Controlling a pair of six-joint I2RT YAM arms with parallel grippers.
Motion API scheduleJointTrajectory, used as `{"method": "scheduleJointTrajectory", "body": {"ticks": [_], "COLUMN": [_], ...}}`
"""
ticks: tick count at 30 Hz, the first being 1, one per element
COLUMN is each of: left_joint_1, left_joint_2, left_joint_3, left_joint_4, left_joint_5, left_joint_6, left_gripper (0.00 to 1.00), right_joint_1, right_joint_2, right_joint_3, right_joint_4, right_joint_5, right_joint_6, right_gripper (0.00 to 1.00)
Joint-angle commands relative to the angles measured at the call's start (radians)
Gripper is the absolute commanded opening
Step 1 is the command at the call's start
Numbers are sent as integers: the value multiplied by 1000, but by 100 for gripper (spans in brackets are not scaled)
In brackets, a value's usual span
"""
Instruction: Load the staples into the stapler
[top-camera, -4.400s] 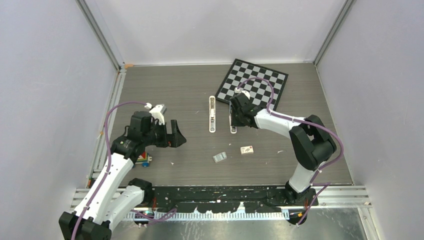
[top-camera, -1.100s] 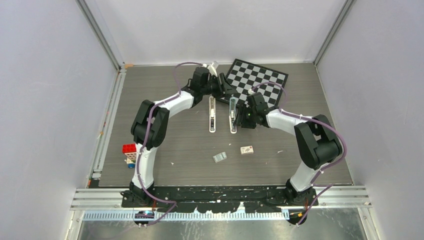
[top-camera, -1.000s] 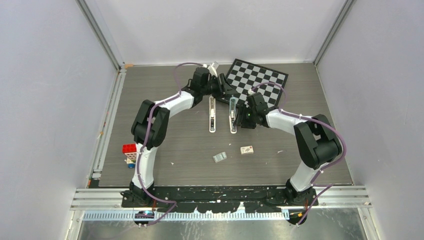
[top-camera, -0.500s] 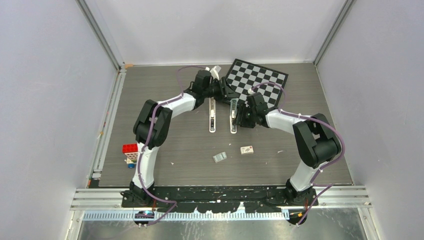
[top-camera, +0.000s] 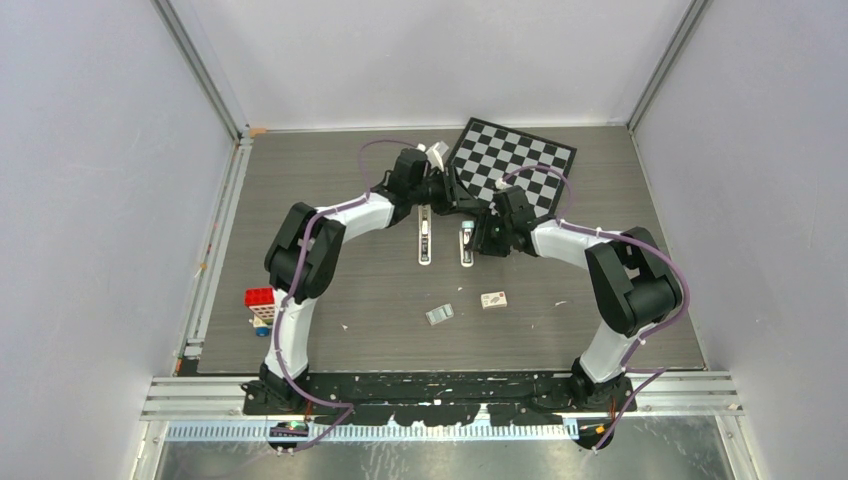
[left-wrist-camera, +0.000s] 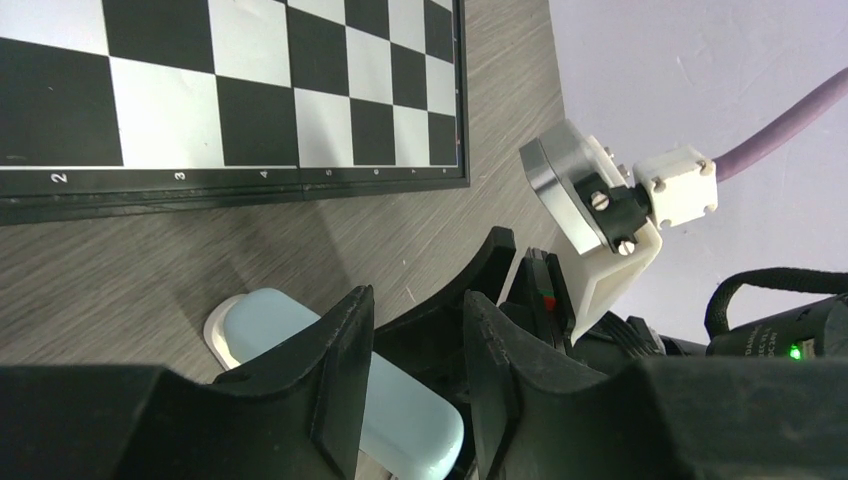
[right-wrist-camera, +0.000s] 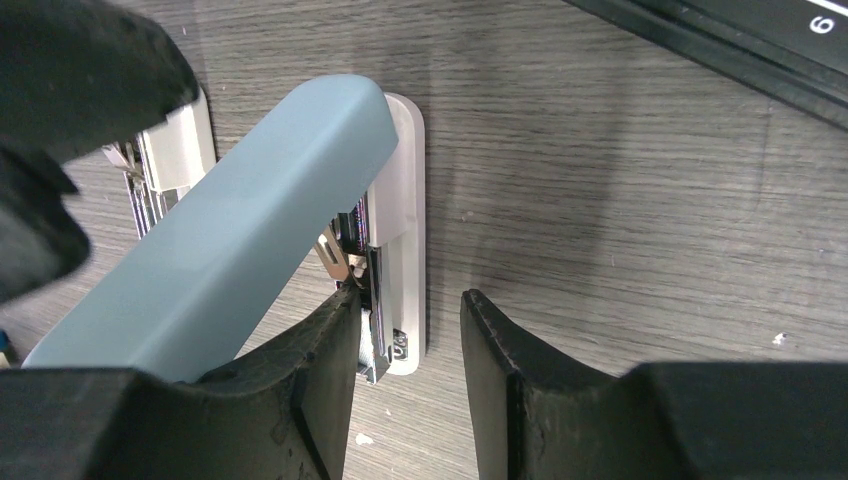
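The light-blue stapler (top-camera: 466, 250) lies mid-table. Its lid (right-wrist-camera: 230, 230) is tilted up off the white base (right-wrist-camera: 403, 200), and the metal magazine (right-wrist-camera: 372, 330) is bared. My left gripper (top-camera: 455, 200) reaches in from the far end. In the left wrist view the gripper (left-wrist-camera: 415, 295) has the lid's end (left-wrist-camera: 400, 410) lying between its jaws. My right gripper (right-wrist-camera: 408, 297) is open and straddles the base's near end, its left finger against the magazine. The silvery staple block (top-camera: 440, 314) and its small white box (top-camera: 493, 299) lie on the table nearer the bases.
A second white stapler (top-camera: 424, 235) lies parallel just left of the first. A chessboard (top-camera: 520, 165) lies at the back right, close behind both grippers. A red toy brick (top-camera: 259, 296) on a small brick stack sits at the left front.
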Motion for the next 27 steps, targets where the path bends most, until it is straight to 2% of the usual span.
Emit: {"method": "scheduleJointTrajectory", "body": {"ticks": [1,7,12,27], "left_joint_1": [-9,-13,-12,-13], "left_joint_2": [-87,-113,-131,-182], "left_joint_3": [-16,-22,-80,-123], "left_joint_4": [-28,-93,-49,-69], "left_joint_5": [3,-31,-47,-58], "left_joint_6": [52,94,87,121], "left_gripper": [39,39,39,39], "right_joint_1": [-5,-5,-5,-5], "right_joint_2": [5,-25,-73,-236], "right_joint_3": [-18,-13,-9,-59], "right_joint_4": [-9,-17,-36,-121], "right_joint_5": [34,19,1,-17], "right_joint_6": [-8,1,8,20], "right_gripper": [45,45,45,49]}}
